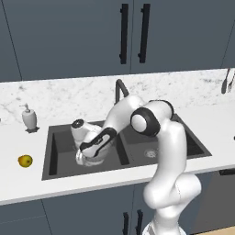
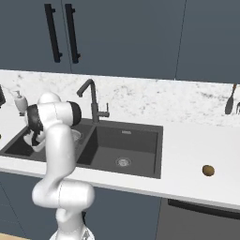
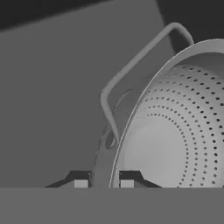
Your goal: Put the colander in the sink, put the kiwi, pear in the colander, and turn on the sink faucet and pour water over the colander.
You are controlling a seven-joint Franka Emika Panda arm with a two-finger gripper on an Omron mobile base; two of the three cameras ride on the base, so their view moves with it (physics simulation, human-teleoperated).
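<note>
- The gripper (image 3: 103, 183) was closed on the rim of the colander (image 3: 175, 131), one finger tip on each side of the thin metal edge, just beside a looped side handle (image 3: 131, 70).
- The colander (image 1: 94, 153) was down inside the left basin of the sink (image 1: 59, 151), seen tilted in the hand view, its perforated inner wall facing the camera; whether it rested on the basin floor could not be told.
- The pear (image 1: 25, 160) lay on the white counter (image 1: 27, 183) left of the sink, well apart from the colander.
- The kiwi (image 2: 208, 170) lay on the counter right of the sink (image 2: 140, 154).
- The sink faucet (image 2: 93, 104) stood behind the divider between the basins.
- A soap bottle (image 1: 29, 117) stood at the sink's rear left corner.
</note>
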